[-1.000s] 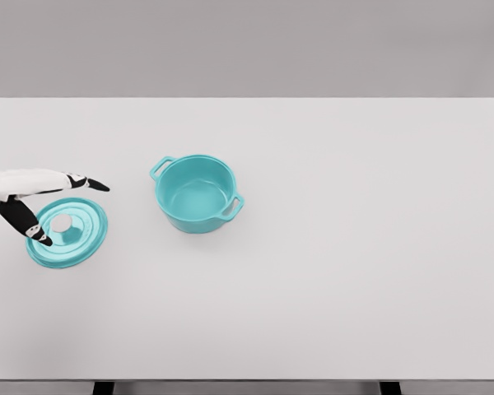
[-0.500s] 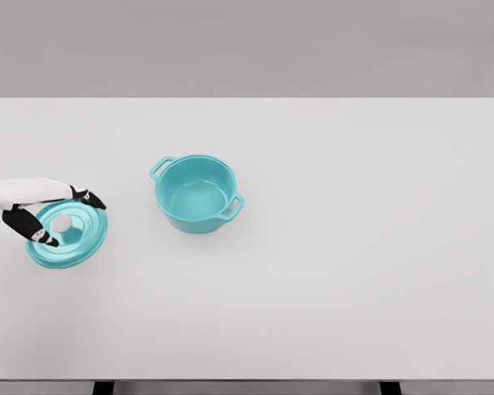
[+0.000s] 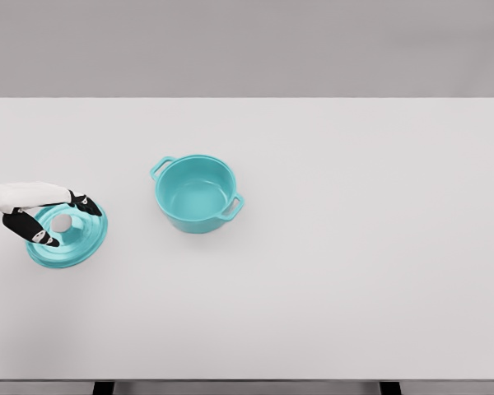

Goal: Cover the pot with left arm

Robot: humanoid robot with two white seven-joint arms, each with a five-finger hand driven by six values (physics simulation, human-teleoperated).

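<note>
A teal lid [image 3: 76, 248] with a pale knob [image 3: 62, 223] lies flat on the white table [image 3: 354, 247] at the left. My left hand [image 3: 66, 222] comes in from the left edge and hovers low over the lid. Its black-tipped fingers [image 3: 86, 203] are behind the knob and the thumb in front, spread apart and holding nothing. The open teal pot [image 3: 198, 194], with two side handles, stands upright to the right of the lid, about a lid's width away. The right arm is out of view.
The table's far edge runs along the top against a grey wall. Its front edge is at the bottom of the picture.
The left hand has come down over the lid and its fingers and thumb have drawn closer around the knob. Lid and pot have not moved.
</note>
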